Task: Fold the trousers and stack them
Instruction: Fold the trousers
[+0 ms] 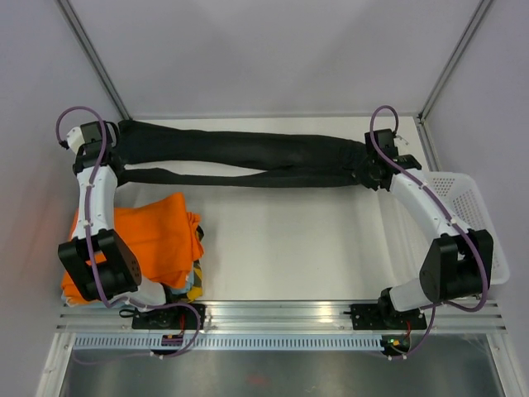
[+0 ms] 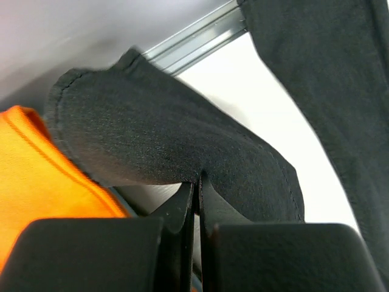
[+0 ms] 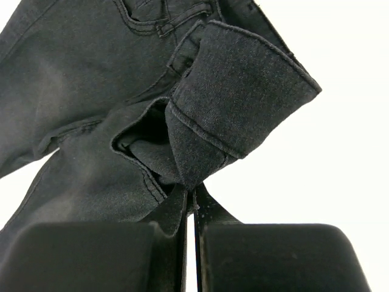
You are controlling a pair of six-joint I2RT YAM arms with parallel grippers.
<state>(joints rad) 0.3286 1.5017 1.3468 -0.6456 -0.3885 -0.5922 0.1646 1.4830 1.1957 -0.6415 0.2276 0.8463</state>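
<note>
Closest to my left wrist camera, the left gripper [image 2: 196, 188] is pressed together, pinching a stitched leg hem of the trousers [image 2: 170, 140] right beside the orange garment [image 2: 36, 176]. On the right wrist camera, my right gripper [image 3: 192, 193] is clamped on a folded bit of waistband. I see heavy seams and slightly faded black cloth. From the top camera, the trousers stretch lengthwise on the far side of the orange garment, legs parted near it, with each end held.
</note>
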